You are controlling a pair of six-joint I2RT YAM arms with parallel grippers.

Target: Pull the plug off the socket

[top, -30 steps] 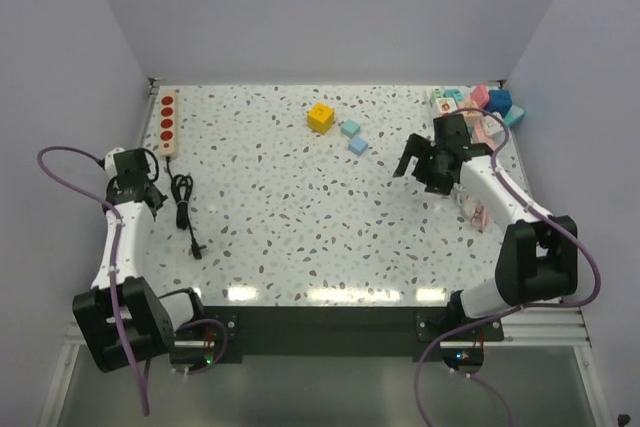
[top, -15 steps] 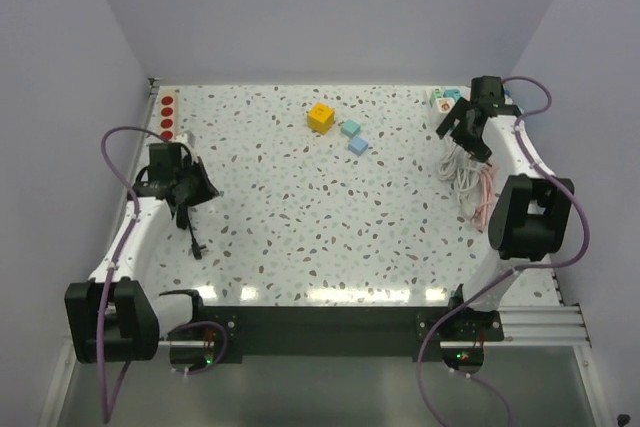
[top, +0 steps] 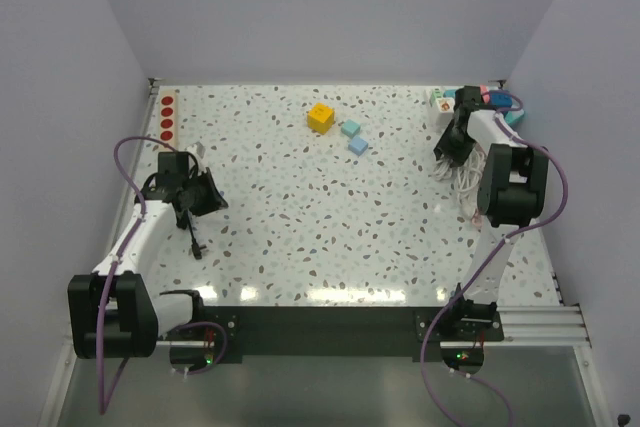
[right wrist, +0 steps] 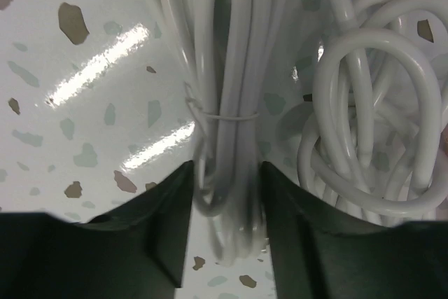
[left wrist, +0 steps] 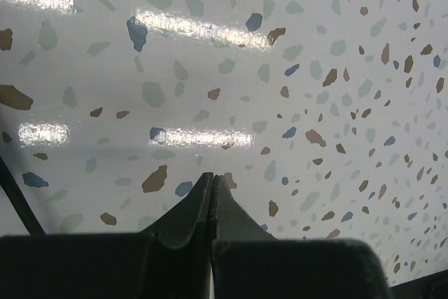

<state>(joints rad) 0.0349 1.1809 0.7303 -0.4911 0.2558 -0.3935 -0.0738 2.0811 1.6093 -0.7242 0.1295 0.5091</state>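
The socket strip (top: 167,119) lies far left on my table (top: 300,237). The plug (top: 198,251) lies nearer me, apart from it. Blocks (top: 351,129) sit far back, in the middle. A cable bundle (right wrist: 231,103) lies far right, inside my right gripper (right wrist: 225,173)

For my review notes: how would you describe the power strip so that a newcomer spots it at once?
Go to the far left corner of the speckled table. Lying along the left wall there is the power strip, a long white bar. Its row of round red sockets sets it apart from the thin black cable just in front of it.
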